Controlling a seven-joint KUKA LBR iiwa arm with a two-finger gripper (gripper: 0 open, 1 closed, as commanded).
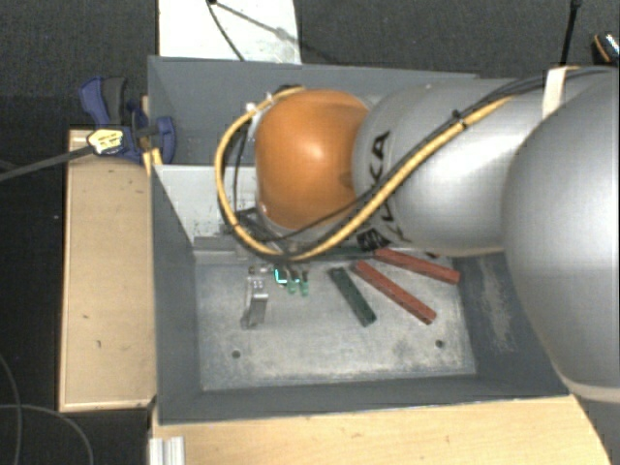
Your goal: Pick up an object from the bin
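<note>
Arm: the silver KUKA arm (465, 172) reaches in from the right. An orange cover (305, 158) sits at its wrist, with a yellow-and-black cable (228, 177) looped around the cover.
Claw: the claw (257, 303) hangs below the orange cover, low over the left half of the bin floor, with its grey metal end above bare floor. I cannot tell whether it is open or closed.
Bin: the grey metal bin (329, 361) has a scuffed, mostly bare floor.
Nearest thing: a dark green bar (351, 296) lies flat near the middle of the floor. It is to the right of the claw and apart from it, slanting from upper left to lower right.
Other things: a red-brown bar (395, 294) lies just right of the green one at a similar slant. A second red-brown bar (418, 265) lies further back, its upper end hidden under the arm.
Unclear: a small green speck (294, 281) shows just right of the claw. I cannot tell whether it is part of the robot or a loose thing.
</note>
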